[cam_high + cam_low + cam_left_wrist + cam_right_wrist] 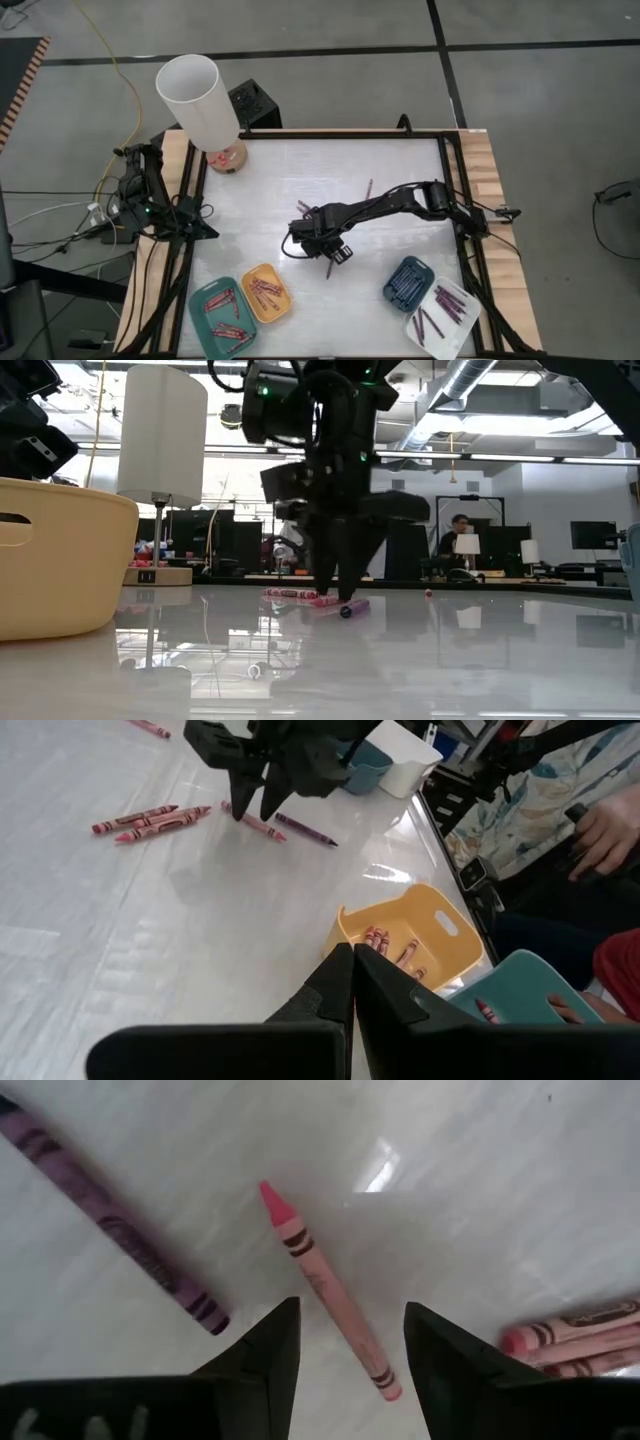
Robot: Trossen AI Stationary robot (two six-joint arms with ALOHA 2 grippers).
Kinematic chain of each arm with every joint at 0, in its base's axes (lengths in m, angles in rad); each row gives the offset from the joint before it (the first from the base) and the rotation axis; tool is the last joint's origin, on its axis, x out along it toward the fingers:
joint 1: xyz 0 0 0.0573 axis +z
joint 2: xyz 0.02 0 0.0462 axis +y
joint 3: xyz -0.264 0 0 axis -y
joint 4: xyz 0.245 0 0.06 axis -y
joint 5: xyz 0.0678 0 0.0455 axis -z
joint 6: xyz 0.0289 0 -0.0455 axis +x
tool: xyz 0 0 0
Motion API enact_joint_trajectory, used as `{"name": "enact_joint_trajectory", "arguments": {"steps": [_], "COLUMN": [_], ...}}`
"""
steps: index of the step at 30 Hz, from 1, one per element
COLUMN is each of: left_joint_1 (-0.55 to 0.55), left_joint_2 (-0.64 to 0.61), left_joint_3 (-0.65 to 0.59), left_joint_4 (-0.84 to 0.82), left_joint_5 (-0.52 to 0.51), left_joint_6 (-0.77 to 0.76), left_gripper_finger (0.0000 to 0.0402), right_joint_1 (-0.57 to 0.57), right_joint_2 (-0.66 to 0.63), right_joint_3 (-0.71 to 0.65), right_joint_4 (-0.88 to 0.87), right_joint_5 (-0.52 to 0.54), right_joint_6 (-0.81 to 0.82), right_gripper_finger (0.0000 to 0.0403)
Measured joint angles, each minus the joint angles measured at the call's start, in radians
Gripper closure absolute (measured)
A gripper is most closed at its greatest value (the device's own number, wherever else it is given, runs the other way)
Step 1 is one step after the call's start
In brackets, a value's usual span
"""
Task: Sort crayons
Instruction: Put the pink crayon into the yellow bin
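Note:
My right gripper (350, 1308) stands open at the middle of the table (335, 252), fingers pointing down. A pink crayon (325, 1295) lies flat on the white tabletop between its two fingertips, and I see no touch. A purple crayon (110, 1225) lies beside it, and three more crayons (570, 1335) lie close together on the other side. The left wrist view shows the same crayons (150, 820) under the right gripper (255, 790). My left gripper (352, 970) waits shut at the table's left edge (150, 200).
Four small trays holding crayons stand along the near edge: teal (225, 315), yellow (265, 292), dark blue (408, 280) and white (440, 310). A white lamp (197, 100) stands at the far left corner. Loose crayons (368, 188) lie farther back. A person's hand (605, 830) shows beyond the table.

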Motion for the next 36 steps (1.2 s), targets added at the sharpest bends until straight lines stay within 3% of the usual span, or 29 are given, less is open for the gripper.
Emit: {"name": "enact_joint_trajectory", "arguments": {"steps": [13, 27, 36], "left_joint_1": [0.000, 0.000, 0.000], "left_joint_2": [0.000, 0.000, 0.000], "left_joint_3": [0.000, 0.000, 0.000], "left_joint_4": [0.000, 0.000, 0.000], "left_joint_5": [0.000, 0.000, 0.000], "left_joint_6": [0.000, 0.000, 0.000], "left_gripper_finger": [0.0401, 0.0402, 0.0401], "right_joint_1": [-0.002, -0.001, 0.014], "right_joint_2": [0.018, 0.052, 0.048], "right_joint_3": [-0.060, -0.065, -0.003], "right_joint_4": [0.072, 0.089, 0.076], "right_joint_5": [0.021, 0.022, 0.028], "right_joint_6": [0.032, 0.184, 0.316], "right_gripper_finger": [0.0242, 0.0388, 0.0400]}}
